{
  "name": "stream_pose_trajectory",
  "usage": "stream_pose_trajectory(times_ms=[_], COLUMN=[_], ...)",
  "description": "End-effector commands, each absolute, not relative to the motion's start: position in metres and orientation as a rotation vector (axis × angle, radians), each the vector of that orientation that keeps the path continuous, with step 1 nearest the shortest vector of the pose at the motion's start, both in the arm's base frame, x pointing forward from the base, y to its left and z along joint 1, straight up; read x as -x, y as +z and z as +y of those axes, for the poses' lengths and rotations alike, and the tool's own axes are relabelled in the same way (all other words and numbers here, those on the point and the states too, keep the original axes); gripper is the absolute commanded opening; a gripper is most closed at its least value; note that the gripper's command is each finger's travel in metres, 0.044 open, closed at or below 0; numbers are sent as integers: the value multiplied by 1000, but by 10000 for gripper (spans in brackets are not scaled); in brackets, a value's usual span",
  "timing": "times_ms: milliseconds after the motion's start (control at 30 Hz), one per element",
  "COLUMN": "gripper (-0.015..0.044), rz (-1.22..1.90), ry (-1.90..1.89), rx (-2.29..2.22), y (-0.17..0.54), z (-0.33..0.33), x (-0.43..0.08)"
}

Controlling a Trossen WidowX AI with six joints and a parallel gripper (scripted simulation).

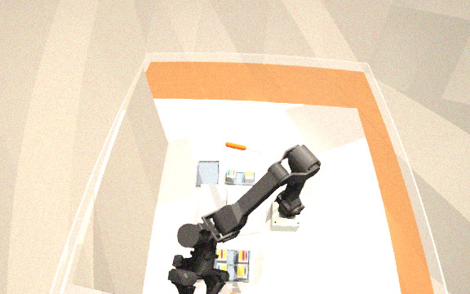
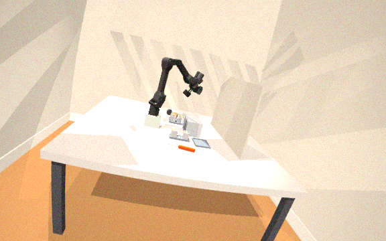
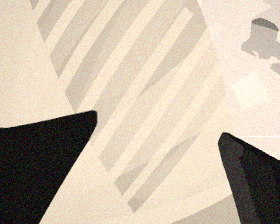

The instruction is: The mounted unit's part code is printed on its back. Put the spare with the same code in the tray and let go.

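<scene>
Pale walls striped with slanting shadow enclose a white table standing on an orange floor.

Going by the exterior view, nearest on the table lies an orange-handled screwdriver, and just right of it and a little farther sits the shallow bluish tray, which looks to hold nothing. Just behind these is a small holder with two spares showing colour stripes, and beside it the boxy mounted unit. Farther back, close to the arm's base, stands a second group of striped spares; the top view shows four of them in a rack. All the spares sit in their places, well apart from the claw.

Left of this second group, the arm rises from a pale base block and bends over the parts, with the claw hanging high above them. In the wrist view its two dark fingers stand wide apart with only wall and shadow between them, so it holds nothing.

As a judgement, the task is at its start: the code on the back of the unit cannot be read in any view, so that is presumably to be checked first. Choosing the matching spare, lifting it, carrying it to the tray and releasing it all remain to be done.
</scene>
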State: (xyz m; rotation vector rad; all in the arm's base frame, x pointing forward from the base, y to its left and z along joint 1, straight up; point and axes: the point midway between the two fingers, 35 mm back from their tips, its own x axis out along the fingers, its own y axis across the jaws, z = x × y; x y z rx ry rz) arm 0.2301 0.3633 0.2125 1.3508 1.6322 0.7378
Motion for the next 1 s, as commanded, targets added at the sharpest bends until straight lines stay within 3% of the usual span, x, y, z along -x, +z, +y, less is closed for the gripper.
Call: stream_pose_trajectory(times_ms=[0,467,967], gripper=[440,440,440], rz=[1411,1250,1491], ry=[584,250,118], rx=[-1210,-628,61], y=[194,162,165], z=[332,211,59], x=[-300,-382,-371])
